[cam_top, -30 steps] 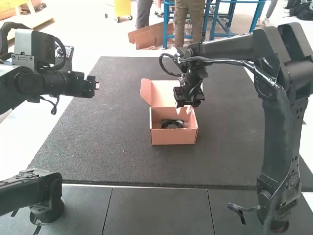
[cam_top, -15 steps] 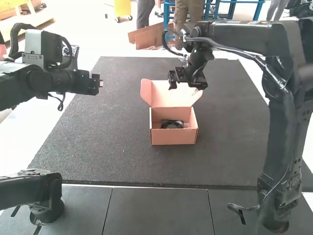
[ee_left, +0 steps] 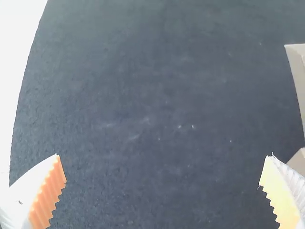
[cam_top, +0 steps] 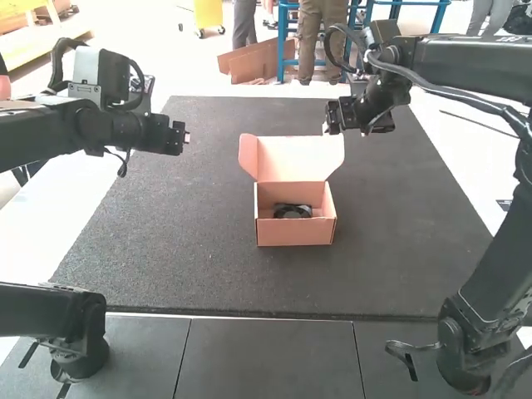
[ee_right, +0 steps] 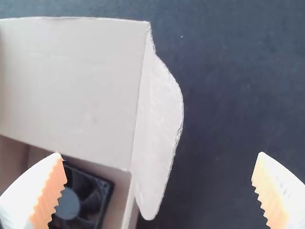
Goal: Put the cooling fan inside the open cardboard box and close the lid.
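Observation:
A small cardboard box [cam_top: 295,218] stands open in the middle of the black mat, its lid [cam_top: 291,158] raised at the back with side flaps out. The black cooling fan [cam_top: 293,211] lies inside it; the right wrist view shows the fan [ee_right: 78,204] in a corner under the lid [ee_right: 71,86]. My right gripper [cam_top: 359,116] hangs open above and behind the box's right rear corner, holding nothing; its orange pads [ee_right: 46,191] stand wide apart. My left gripper [cam_top: 176,137] is open over the mat to the left of the box, its pads [ee_left: 47,191] spread over bare mat.
The black mat [cam_top: 166,233] covers the table, with bare room all around the box. A box edge [ee_left: 298,76] shows at the side of the left wrist view. Grey table panels [cam_top: 266,357] lie along the front.
My right gripper has risen from inside the box and drawn back to the right, empty; the fan stays in the box. My left gripper has edged right toward the box.

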